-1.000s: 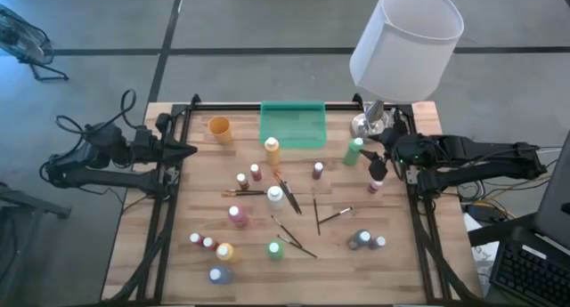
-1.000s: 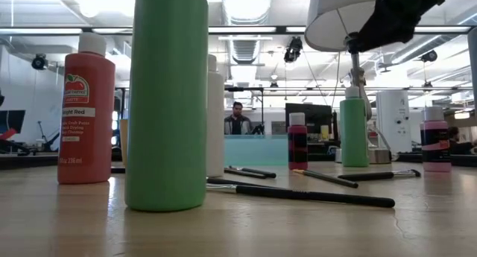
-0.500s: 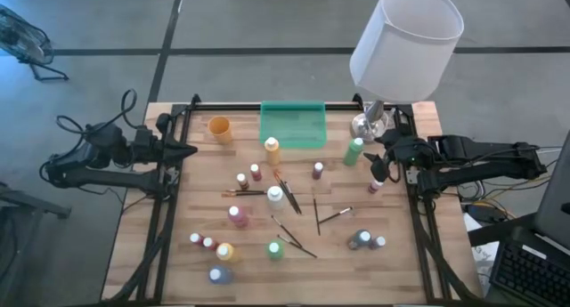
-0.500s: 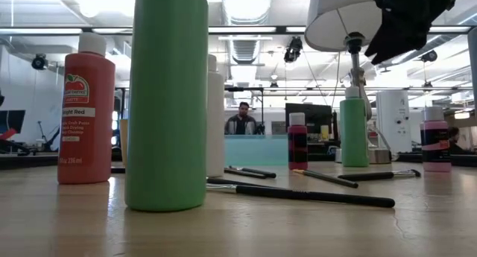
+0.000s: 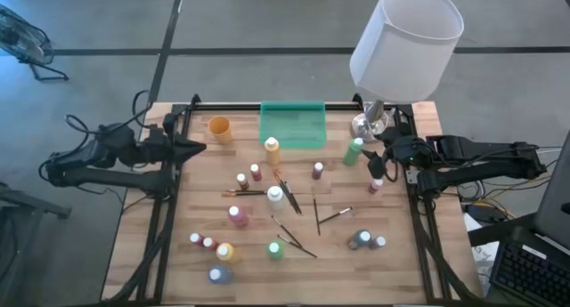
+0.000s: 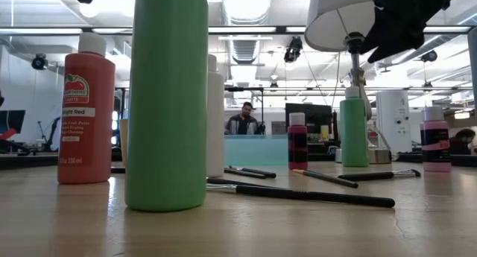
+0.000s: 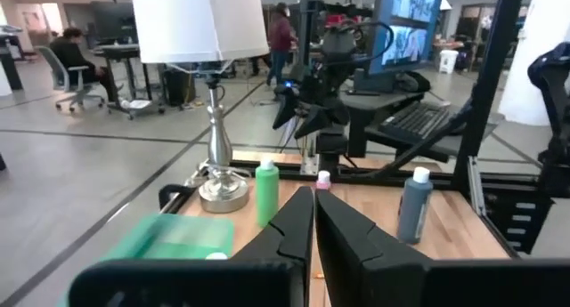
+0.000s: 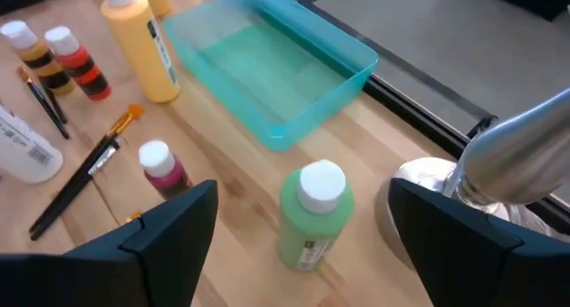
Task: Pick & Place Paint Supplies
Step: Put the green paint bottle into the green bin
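Observation:
Many small paint bottles stand scattered on the wooden table, among them a green bottle (image 5: 354, 151), an orange one (image 5: 272, 150) and a white one (image 5: 275, 197). Thin dark-handled brushes (image 5: 289, 193) lie flat between them. My right gripper (image 5: 379, 164) hangs open above the table's right side, just right of the green bottle (image 8: 310, 220), slanting down toward it without touching. My left gripper (image 5: 199, 148) is shut and holds nothing, level above the table's left edge (image 7: 313, 209).
A green tray (image 5: 292, 125) sits at the far middle, with an orange cup (image 5: 219, 129) to its left. A lamp with a white shade (image 5: 405, 40) stands on its base (image 5: 367, 125) at the far right, close behind my right gripper. People show in the room beyond.
My left gripper has edged toward the table's right, farther over the table's left edge, still shut. My right gripper has stayed in place above the green bottle, has rolled a little, and its fingers have spread wider.

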Robot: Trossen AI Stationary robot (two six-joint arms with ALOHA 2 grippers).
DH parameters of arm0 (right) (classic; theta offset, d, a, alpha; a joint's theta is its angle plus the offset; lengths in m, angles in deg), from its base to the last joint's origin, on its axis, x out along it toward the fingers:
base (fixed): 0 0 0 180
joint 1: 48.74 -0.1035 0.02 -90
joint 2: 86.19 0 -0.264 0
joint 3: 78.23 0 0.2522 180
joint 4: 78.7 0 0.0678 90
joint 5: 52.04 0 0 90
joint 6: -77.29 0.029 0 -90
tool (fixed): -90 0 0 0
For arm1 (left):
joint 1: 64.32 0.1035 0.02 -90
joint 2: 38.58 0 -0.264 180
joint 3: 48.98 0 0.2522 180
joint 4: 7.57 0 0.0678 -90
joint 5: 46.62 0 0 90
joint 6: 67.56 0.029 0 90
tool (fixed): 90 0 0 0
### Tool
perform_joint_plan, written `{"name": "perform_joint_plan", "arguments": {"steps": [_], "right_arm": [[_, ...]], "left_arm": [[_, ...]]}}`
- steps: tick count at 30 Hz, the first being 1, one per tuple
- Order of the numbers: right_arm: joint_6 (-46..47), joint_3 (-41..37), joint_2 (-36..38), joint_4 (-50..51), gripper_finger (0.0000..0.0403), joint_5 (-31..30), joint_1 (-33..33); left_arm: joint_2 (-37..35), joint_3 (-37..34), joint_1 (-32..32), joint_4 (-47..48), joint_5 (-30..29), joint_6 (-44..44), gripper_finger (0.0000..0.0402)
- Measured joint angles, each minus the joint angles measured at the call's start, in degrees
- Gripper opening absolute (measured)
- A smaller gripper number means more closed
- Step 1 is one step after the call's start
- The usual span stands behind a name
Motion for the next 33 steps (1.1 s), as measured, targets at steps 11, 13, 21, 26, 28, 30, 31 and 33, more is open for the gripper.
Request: {"name": "perform_joint_plan", "arguments": {"steps": [11,13,21,26,28,30,31,33], "right_arm": [[-1.6,0.0,-0.9,-1.5,0.0338,-1.5,0.0],[-1.5,0.0,-0.9,-1.5,0.0336,-1.5,0.0],[0.6,-0.1,-1.2,-1.4,0.0313,-1.5,0.0],[0.6,-0.1,-1.5,-1.6,0.0301,-1.5,0.0],[0.6,-0.1,-1.6,-1.7,0.0298,-1.5,0.0],[0.7,-0.1,-1.6,-2.3,0.0297,-1.8,0.0],[0.7,-0.1,-1.6,-2.5,0.0298,-1.9,0.0],[1.1,-0.1,-1.6,-3.0,0.0302,-1.9,0.0]], "left_arm": [[2.0,-0.7,0.0,0.1,-0.6,-1.2,0.0019],[2.5,-0.8,0.0,0.0,-0.6,-1.3,0.0019],[4.6,-0.8,0.0,0.0,-3.2,3.1,0.0023],[5.6,-0.8,0.0,0.0,-3.1,3.3,0.0023],[5.8,-0.8,0.0,0.0,-3.1,3.3,0.0023],[5.8,-0.8,0.0,0.0,-3.0,3.3,0.0023],[5.9,-0.8,0.0,0.0,-3.0,3.3,0.0023],[5.9,-0.8,0.0,0.0,-3.0,3.3,0.0023]]}}
